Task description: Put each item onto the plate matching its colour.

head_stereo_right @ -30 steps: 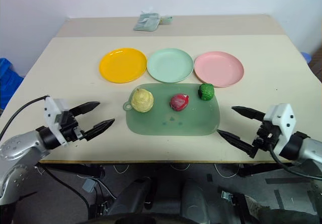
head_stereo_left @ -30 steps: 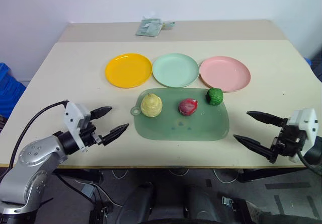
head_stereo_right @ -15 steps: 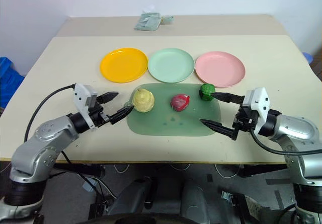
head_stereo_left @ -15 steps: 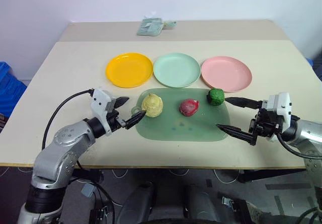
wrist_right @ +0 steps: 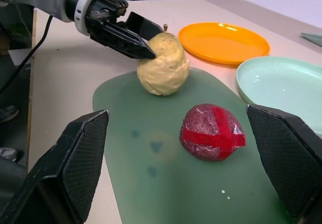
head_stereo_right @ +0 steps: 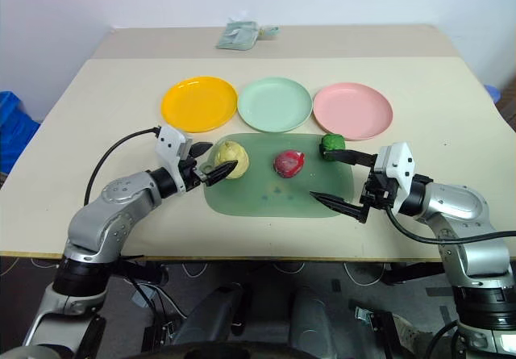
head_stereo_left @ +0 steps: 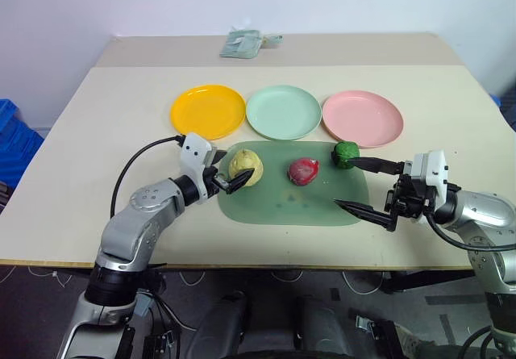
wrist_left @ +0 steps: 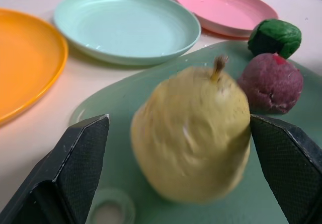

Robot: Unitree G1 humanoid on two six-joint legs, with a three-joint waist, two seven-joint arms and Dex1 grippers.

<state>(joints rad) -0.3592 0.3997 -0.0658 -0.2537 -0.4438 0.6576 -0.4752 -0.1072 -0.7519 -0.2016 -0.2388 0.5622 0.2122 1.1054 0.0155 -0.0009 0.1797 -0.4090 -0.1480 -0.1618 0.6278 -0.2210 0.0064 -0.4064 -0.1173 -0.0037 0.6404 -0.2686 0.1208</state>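
Note:
A pale yellow pear [head_stereo_left: 244, 167], a red-magenta fruit [head_stereo_left: 303, 170] and a small dark green fruit [head_stereo_left: 346, 154] sit on a translucent green mat [head_stereo_left: 290, 202]. Behind the mat stand the yellow-orange plate [head_stereo_left: 208, 111], the mint green plate [head_stereo_left: 283, 111] and the pink plate [head_stereo_left: 362, 118], all bare. My left gripper [head_stereo_left: 236, 166] is open at the pear, one finger on each side of it; in the left wrist view the pear [wrist_left: 193, 143] sits between the fingers. My right gripper [head_stereo_left: 347, 183] is open over the mat's right end, its far finger close beside the green fruit.
A folded greenish cloth [head_stereo_left: 242, 43] lies at the table's far edge. A blue bin [head_stereo_left: 12, 137] stands off the table's left side. Bare tabletop surrounds the plates and mat on the left and right.
My left gripper has moved right and forward from the table's near left until its open fingers straddle the pear. The right gripper came left to the mat's right end, then nearly stopped.

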